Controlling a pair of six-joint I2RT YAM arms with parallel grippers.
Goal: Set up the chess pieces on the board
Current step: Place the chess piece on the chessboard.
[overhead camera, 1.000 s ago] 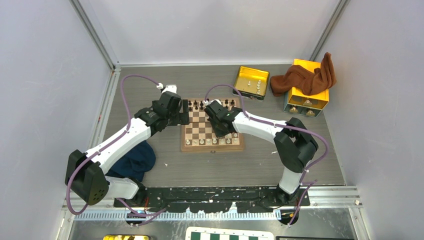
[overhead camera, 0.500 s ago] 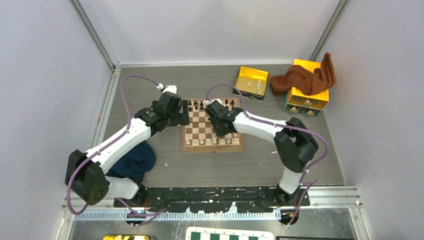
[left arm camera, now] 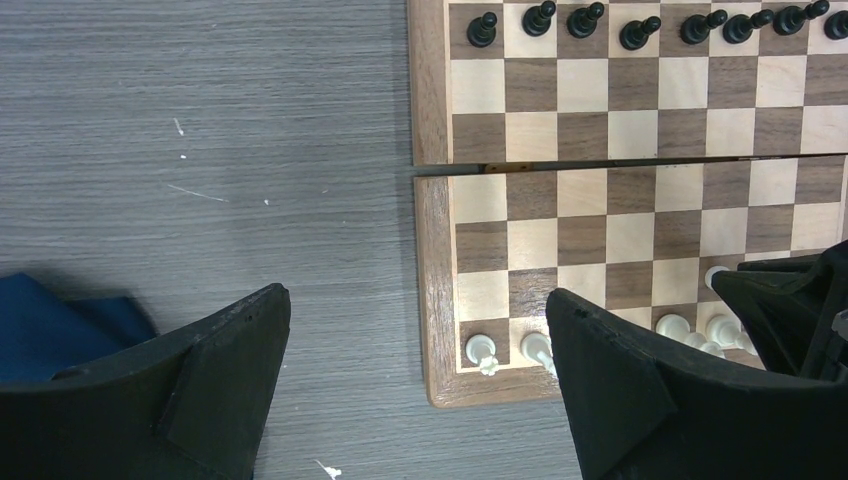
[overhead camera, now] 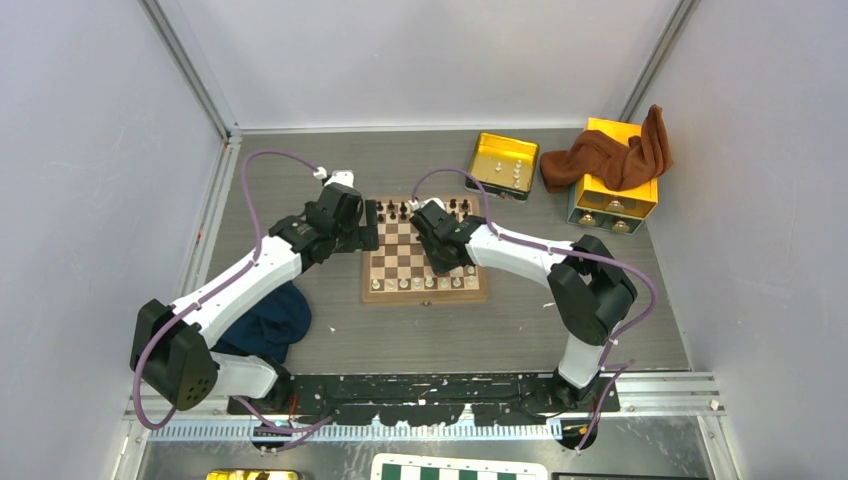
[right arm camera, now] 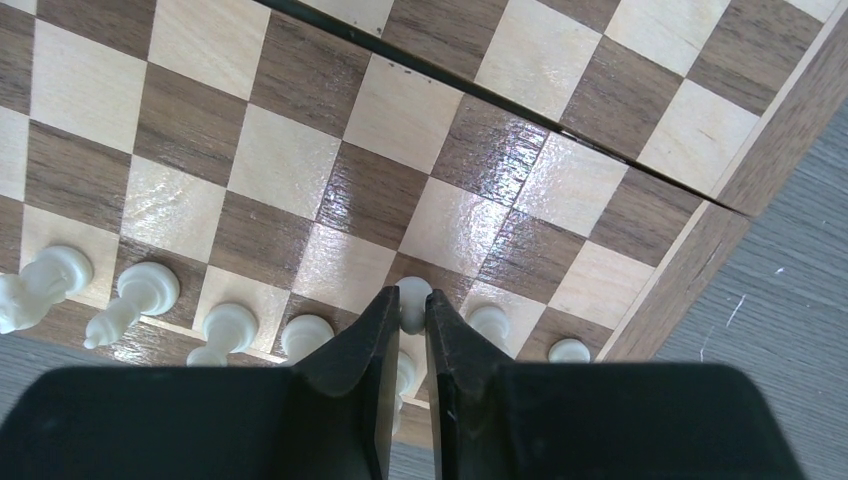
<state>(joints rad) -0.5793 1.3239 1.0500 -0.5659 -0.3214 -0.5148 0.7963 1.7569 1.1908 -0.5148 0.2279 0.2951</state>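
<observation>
Grey tabletop (overhead camera: pixel 500 330), chessboard (left arm camera: pixel 432 260): right gripper (right arm camera: pixel 412 306) pinches a white pawn (right arm camera: pixel 413 293) on its square, apparently placing it; next, open gently, lift straight; left gripper (left arm camera: pixel 418 300) hangs wide open, empty.

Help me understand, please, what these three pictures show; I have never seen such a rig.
Two robot arms are bolted at the near edge of a table. One picture looks down from above; the other two come from a camera on each wrist. Between the arms lies a wooden chessboard, dark pieces along its far row, white pieces along its near row. The right arm has its jaws closed on one white piece standing on the board. The left arm hangs at the board's left edge, jaws wide open and empty. Farther off are a yellow tray and a yellow box under a brown cloth; a blue cloth lies near, beside the left arm.
</observation>
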